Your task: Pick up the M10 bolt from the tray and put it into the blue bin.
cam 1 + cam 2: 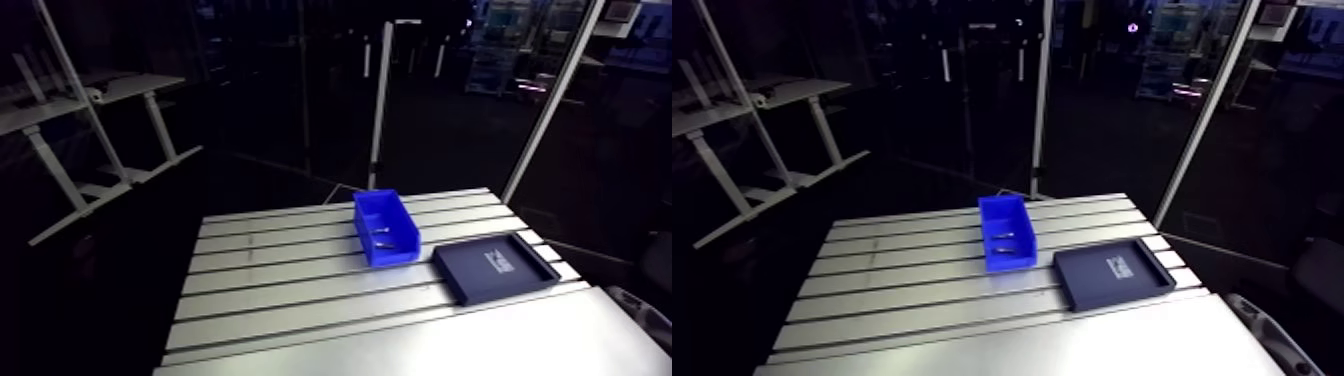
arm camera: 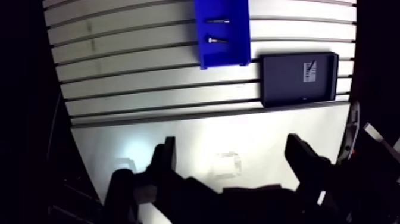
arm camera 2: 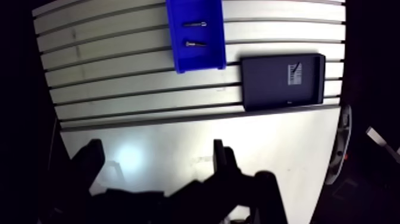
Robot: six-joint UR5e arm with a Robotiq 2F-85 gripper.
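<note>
Now: slotted table [image 1: 280, 290] carries blue bin [image 1: 392, 256] with two bolts [image 2: 216, 40] inside, dark tray [image 1: 478, 277] just beside it; gripper [image 2: 232, 146] fingers spread apart, gripping nothing.

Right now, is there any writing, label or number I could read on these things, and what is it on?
Dark tray: a white printed patch near one corner, too blurred to read.
Blue bin: no writing visible.
Two bolts inside the bin: too small to show any marking.
No text can be read anywhere.
</note>
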